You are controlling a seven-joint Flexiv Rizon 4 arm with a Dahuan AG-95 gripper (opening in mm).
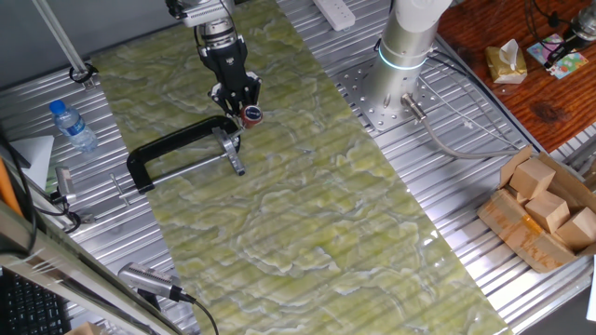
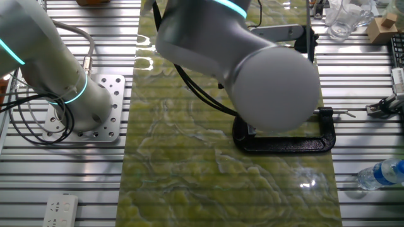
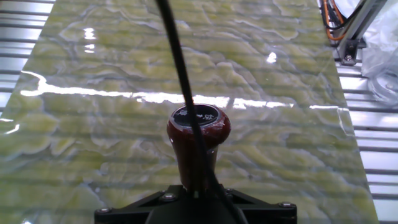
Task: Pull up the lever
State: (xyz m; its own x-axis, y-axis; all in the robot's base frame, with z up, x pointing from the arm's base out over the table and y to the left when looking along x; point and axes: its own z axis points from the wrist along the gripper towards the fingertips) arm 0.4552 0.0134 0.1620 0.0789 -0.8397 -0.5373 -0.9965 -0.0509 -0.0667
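Note:
The black C-shaped clamp (image 1: 177,144) lies on the green marbled mat (image 1: 307,205), with its silver screw (image 1: 233,156) running from left to right. The lever's red-brown knob (image 1: 252,115) sits just above the screw end. My gripper (image 1: 239,99) comes down from above and is shut on the lever just behind the knob. In the hand view the knob (image 3: 198,132) sticks out forward from the black gripper (image 3: 196,191), and the thin rod is hidden. In the other fixed view my arm hides the lever and only the clamp frame (image 2: 284,142) shows.
A water bottle (image 1: 73,126) lies left of the mat, also seen in the other fixed view (image 2: 382,174). The arm's base (image 1: 410,42) stands at the back right. A cardboard box of wooden blocks (image 1: 545,209) is at the right. A black cable (image 3: 177,56) crosses the hand view.

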